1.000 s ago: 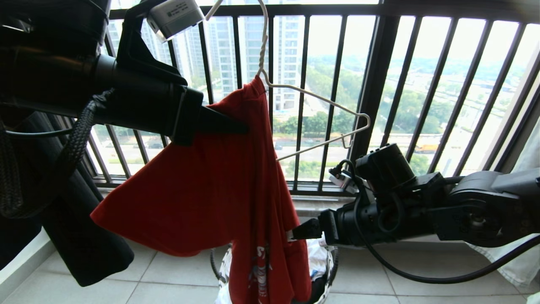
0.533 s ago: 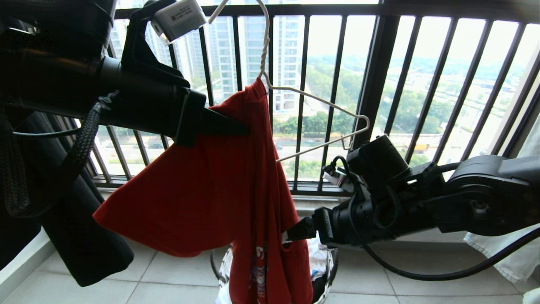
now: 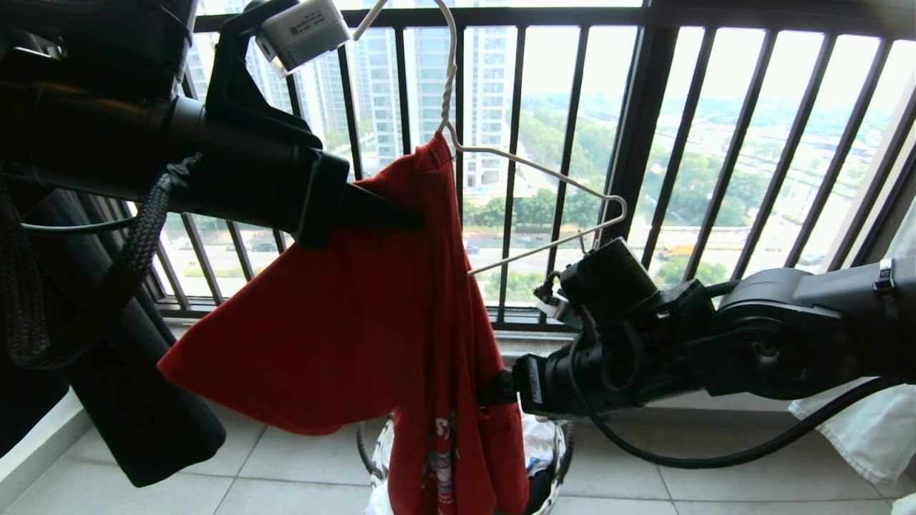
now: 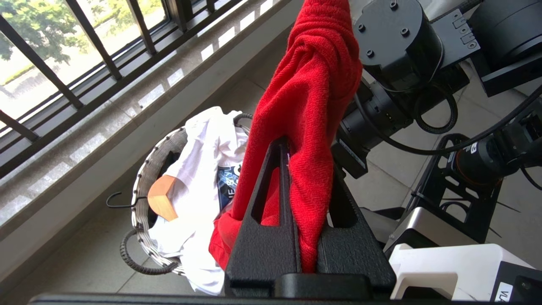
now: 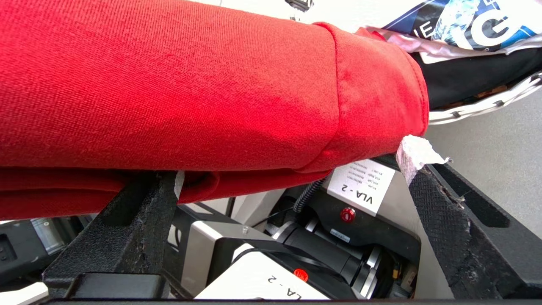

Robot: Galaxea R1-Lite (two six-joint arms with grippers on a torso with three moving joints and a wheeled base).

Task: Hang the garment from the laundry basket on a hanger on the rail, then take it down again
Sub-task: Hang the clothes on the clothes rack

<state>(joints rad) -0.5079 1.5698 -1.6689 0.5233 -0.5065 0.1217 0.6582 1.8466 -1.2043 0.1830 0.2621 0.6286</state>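
**Inspector:** Left side first?

**Onlooker:** The left gripper (image 3: 401,214) is clamped on a fold of the garment (image 3: 372,315), high up near the collar. The red cloth is bunched on one shoulder of the hanger (image 3: 544,172) only; the other shoulder is bare wire. The hook runs out of view, so the rail cannot be confirmed.

**Inspector:** Centre?

**Onlooker:** The shirt's lower end hangs over the laundry basket (image 3: 562,447), where white clothes (image 4: 199,169) and a black shirt (image 5: 465,72) lie.

**Inspector:** Right?

**Onlooker:** The right gripper (image 3: 494,390) has its jaws spread wide at the shirt's lower edge, the cloth lying across them, nothing gripped.

**Inspector:** Progress?

**Onlooker:** My judgement: out of the basket, but not properly dressed on the hanger. Whether hanging or removal is underway, I cannot tell.
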